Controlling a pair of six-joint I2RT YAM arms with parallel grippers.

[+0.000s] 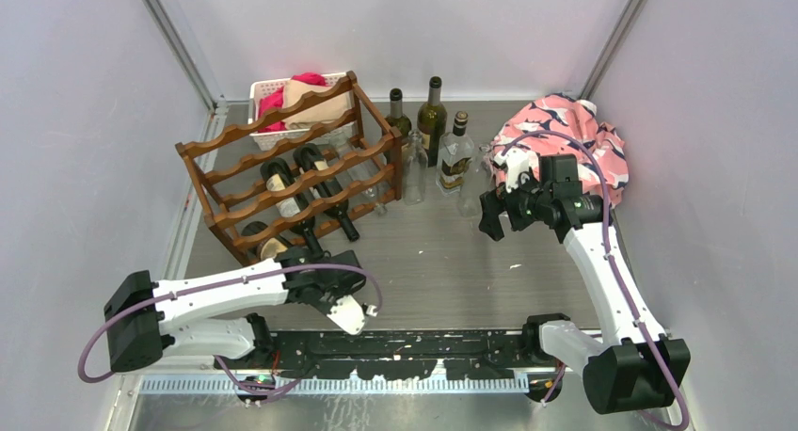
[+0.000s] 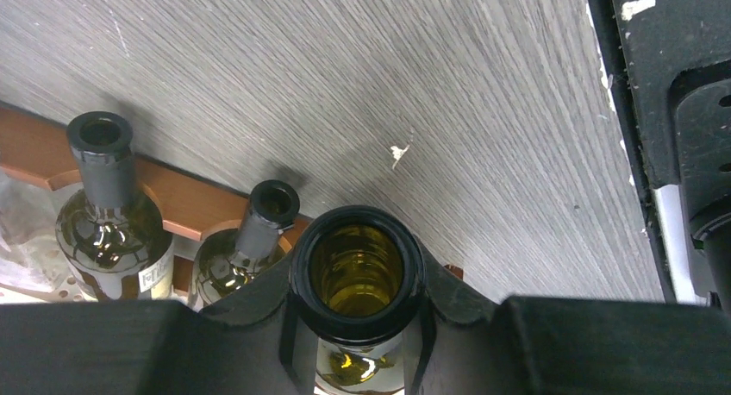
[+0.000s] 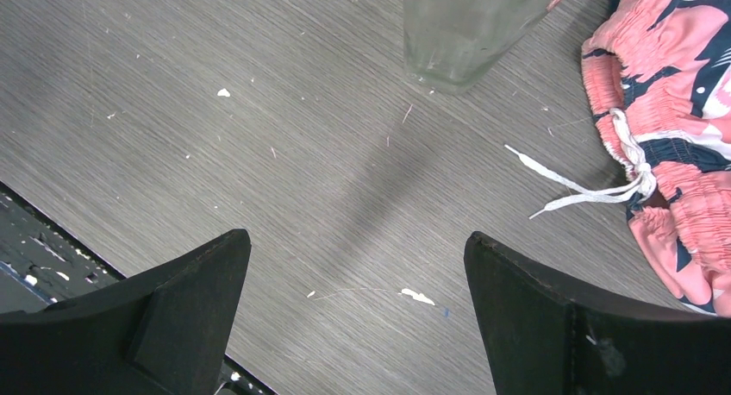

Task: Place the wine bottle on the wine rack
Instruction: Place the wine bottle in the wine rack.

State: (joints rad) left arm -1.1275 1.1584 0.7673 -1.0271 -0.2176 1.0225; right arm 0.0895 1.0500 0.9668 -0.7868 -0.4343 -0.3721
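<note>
Wine bottle [image 1: 263, 241], olive-green glass, open mouth, no cork: down at lowest front tier of dark reddish-brown wooden wine rack [image 1: 282, 107] w/ scalloped rails, far-left on grey wood-grain table [image 2: 345, 84]. Lies on its side, long axis across rails: base twd back-left inside frame, neck sticking out twd near-right, i.e. twd arm bases. Runs roughly parallel to two other dark glass bottles [image 2: 108, 222] racked higher up, necks out same way.

Left gripper [image 1: 299, 259]: black fingers [image 2: 259, 300] closed round neck just below lip, one each side, touching glass. Looks straight down bottle mouth in wrist view, so approach axis approx in line w/ bottle axis. Makes next move prob. along that line: push in a bit if not seated, else let go + back straight out twd near-right. Can't tell from any view whether body rests fully in scallops; hidden by rails + wrist.

Right gripper [image 3: 353, 244]: spread wide, holding nothing, hovering over bare table on right side, near clear glass bottle [image 3: 465, 33] + pink/navy patterned shorts [image 3: 681, 110] w/ white drawstring. Well apart from rack; left arm far nearer, so judged left arm's job alone.

Risk, as judgement: sideways tug on release cd roll bottle off scallop or knock neighbour neck just beside it.
</note>
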